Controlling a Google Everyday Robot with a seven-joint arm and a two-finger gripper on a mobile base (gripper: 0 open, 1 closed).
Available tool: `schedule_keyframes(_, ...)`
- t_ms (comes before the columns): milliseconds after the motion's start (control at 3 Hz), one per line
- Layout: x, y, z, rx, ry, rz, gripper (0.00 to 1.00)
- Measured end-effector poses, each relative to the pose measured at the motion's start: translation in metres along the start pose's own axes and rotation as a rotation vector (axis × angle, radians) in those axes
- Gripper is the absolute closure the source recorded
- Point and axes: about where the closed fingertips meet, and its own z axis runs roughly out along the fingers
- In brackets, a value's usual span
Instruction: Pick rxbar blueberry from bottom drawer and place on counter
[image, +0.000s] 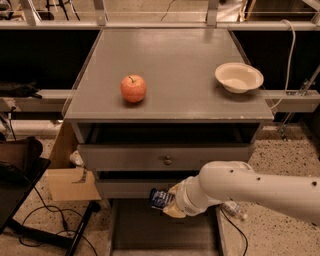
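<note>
Now carrying small dark-blue wrapped snack bar (159, 198), clamped in pale two-finger gripper (168, 201) above shallow grey bottom drawer tray (145, 234); next, probably raising it past grey drawer fronts (125, 156) onto matte grey tabletop (175, 60).

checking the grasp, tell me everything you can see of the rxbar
The rxbar is a small flat bar in a dark blue wrapper with pale print, glossy like foil. The gripper is shut on its right end; the left end sticks out free. It is held slightly tilted above the floor of the bottom drawer, level with the grey drawer front, touching nothing else that shows. It is not yet on the counter.
</note>
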Motion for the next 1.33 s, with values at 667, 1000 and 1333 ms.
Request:
schedule_keyframes(667,-0.092,-0.003,-0.071,0.036,0.039,-0.093,1.00)
schedule_keyframes(1000,-0.154,-0.010,-0.126,0.082,0.085,-0.139,1.00)
schedule_keyframes(1333,-0.213,-0.021,-0.177,0.152,0.132,-0.167,1.00)
